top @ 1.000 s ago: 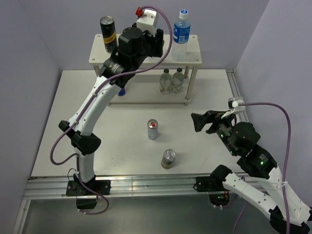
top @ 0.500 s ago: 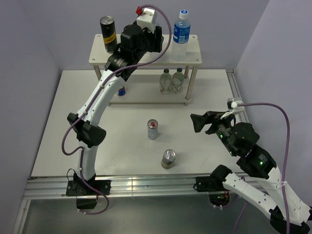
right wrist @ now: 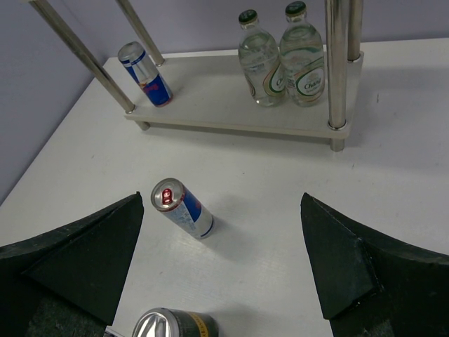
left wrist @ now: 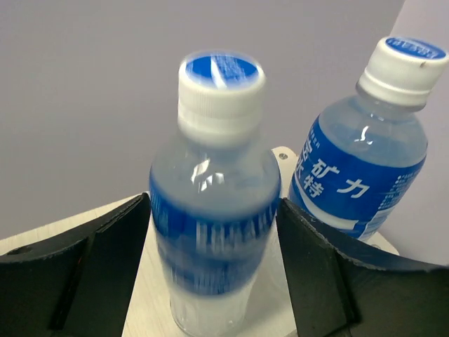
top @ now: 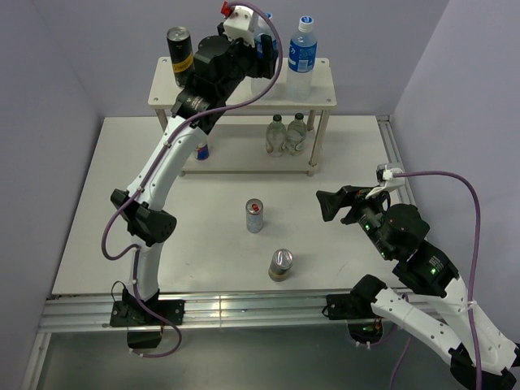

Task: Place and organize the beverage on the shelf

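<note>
My left gripper [top: 262,50] is at the shelf's top board [top: 162,91], shut on a clear water bottle [left wrist: 214,203] with a blue label and pale cap. The bottle's base is at the board and looks blurred. A second water bottle [left wrist: 361,147] stands just to its right, also seen from above [top: 302,58]. A black-and-gold can [top: 179,57] stands at the top board's left end. A blue-and-silver can [top: 202,150] stands on the lower board. Another blue-and-silver can [right wrist: 182,208] and a black-and-gold can [right wrist: 172,324] stand on the table. My right gripper [top: 333,207] is open and empty, to their right.
Two clear glass bottles with green labels [right wrist: 280,60] stand at the right end of the shelf's lower board [right wrist: 210,105], beside a leg [right wrist: 337,67]. Purple walls close in the white table at the back and sides.
My left gripper has risen and moved back over the shelf's top board, and the water bottle in it now shows beside the other bottle. The right arm has barely moved.
</note>
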Motion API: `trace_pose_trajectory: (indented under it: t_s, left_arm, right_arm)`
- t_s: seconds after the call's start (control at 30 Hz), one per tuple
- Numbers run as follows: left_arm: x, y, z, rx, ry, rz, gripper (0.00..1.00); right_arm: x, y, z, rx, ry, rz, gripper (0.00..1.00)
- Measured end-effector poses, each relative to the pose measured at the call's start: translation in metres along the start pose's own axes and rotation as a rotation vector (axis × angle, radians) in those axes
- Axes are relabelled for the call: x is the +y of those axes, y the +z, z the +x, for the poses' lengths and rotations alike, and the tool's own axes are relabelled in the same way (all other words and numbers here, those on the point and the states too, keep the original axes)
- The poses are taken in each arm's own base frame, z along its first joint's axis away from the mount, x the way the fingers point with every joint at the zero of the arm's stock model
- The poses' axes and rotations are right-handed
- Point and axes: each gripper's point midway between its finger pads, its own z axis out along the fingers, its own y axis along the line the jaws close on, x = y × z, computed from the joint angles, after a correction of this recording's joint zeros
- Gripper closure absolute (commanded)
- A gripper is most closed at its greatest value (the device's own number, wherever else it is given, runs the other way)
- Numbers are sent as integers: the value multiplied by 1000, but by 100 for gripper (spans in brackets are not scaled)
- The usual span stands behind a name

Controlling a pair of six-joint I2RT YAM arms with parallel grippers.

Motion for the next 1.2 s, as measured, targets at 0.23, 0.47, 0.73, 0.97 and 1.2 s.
trace_pose_trajectory:
  t_s: [0.23,0.47,0.73,0.97,1.2]
  left_arm:
    - [-1,2,-3,-16,-2,6,23]
    - [0,7,9,-12,-4,3,25]
    - [2,-10,22,38,2,-15,23]
    - [-2,-47,-8,16,26,-62,19]
    - [-30,-125,-36,-7,11,-58,6]
  right_arm:
    - [0,0,0,0,0,0,0]
    - [1,0,-1,-3,4,-1,0]
    - [1,2,1,-1,7,-5,0]
    - [2,6,7,14,7,-4,0]
    - [3,10,9,23,5,-3,0]
